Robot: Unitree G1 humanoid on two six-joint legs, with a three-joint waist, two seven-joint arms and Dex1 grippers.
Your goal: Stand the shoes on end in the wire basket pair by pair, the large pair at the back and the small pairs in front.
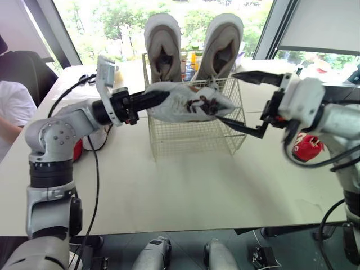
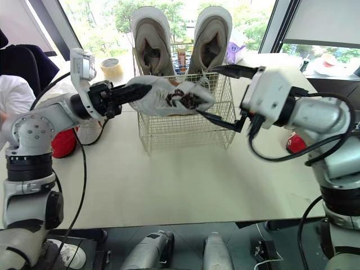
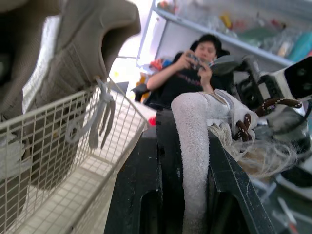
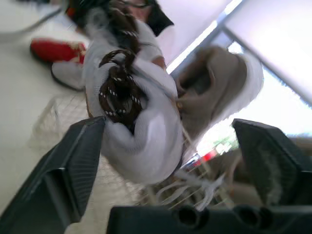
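A: Holding the small shoe [image 1: 185, 104] sideways at the wire basket [image 1: 191, 138] front. Why?

B: The left gripper [image 1: 163, 97] has its jaws clamped on the heel. The right gripper [image 1: 225, 95] has its jaws wide apart around the toe (probably to tip it upright, in front of the large pair [image 1: 163, 45]).

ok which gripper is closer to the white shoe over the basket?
Left. The left gripper is shut on one end of the white shoe, holding it over the basket. The right gripper is open, straddling the shoe's other end; contact unclear.
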